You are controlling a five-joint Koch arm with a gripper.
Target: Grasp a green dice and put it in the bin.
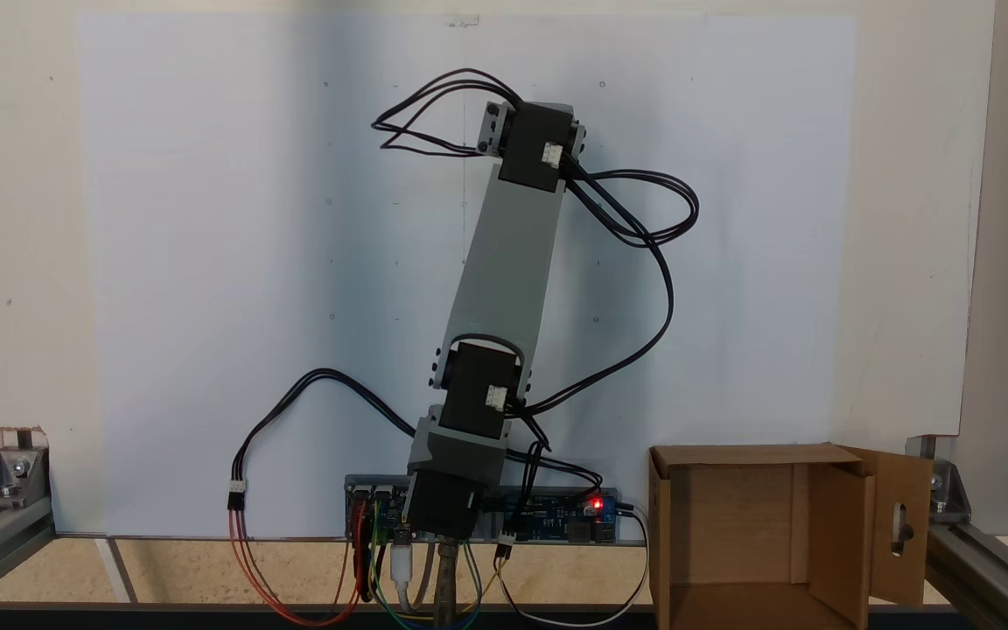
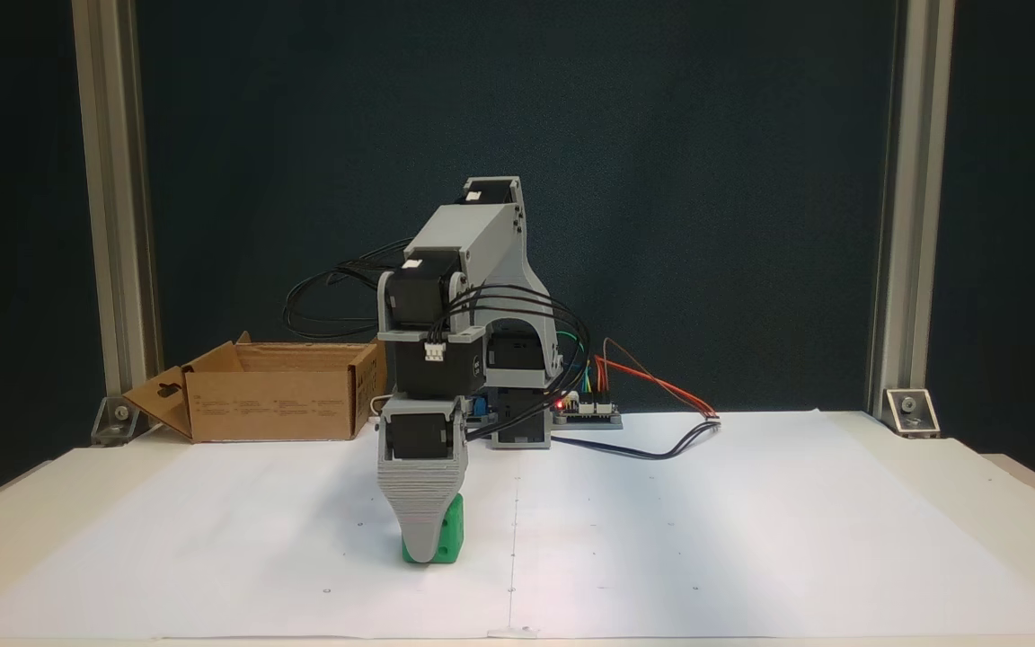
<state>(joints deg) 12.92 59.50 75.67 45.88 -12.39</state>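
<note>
Green dice (image 2: 447,536), bright with rounded edges, behind tool (image 2: 425,548).

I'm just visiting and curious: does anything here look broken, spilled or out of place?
Nothing stands out. The cardboard box sits upright with its flaps open, the gripper is down at the green dice on the white paper, and the loose cables look undamaged.

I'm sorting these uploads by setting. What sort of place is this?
Probably a lab or hobby test bench, not a home. Aluminium frame posts flank a table covered with white paper, exposed controller boards sit at the arm's base, and a dark backdrop hangs behind.
</note>
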